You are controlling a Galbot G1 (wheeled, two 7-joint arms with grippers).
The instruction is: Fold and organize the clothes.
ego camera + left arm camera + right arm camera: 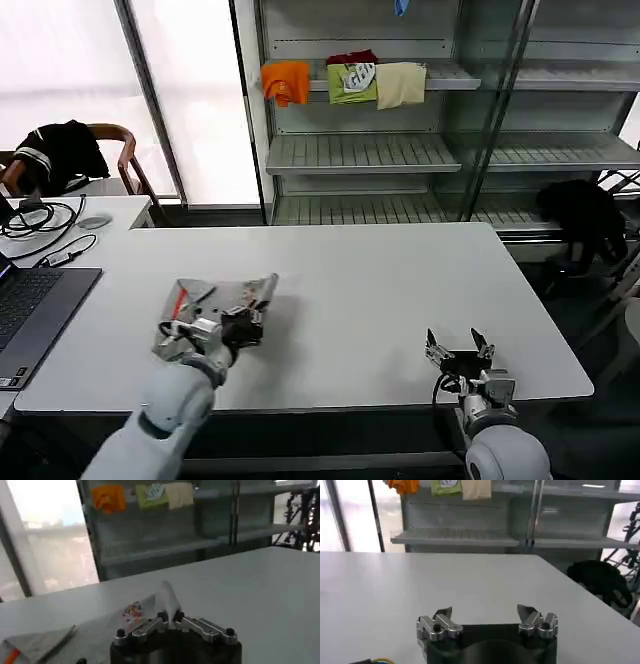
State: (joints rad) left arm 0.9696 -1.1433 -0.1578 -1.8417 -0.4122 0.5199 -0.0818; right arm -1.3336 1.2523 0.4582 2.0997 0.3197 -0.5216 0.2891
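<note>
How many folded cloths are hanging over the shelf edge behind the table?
3, side by side on the upper shelf: an orange cloth, then a green cloth, then a cream cloth. A dark red item behind the green one may be another cloth.

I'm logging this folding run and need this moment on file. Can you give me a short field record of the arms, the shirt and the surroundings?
left gripper: shut on a raised fold of the grey shirt
shirt: partly folded on the white table, on the robot's left side, red-orange stripe showing
right gripper: open, over bare table near the front edge on the robot's right
shelf behind: orange, green and cream cloths
</note>
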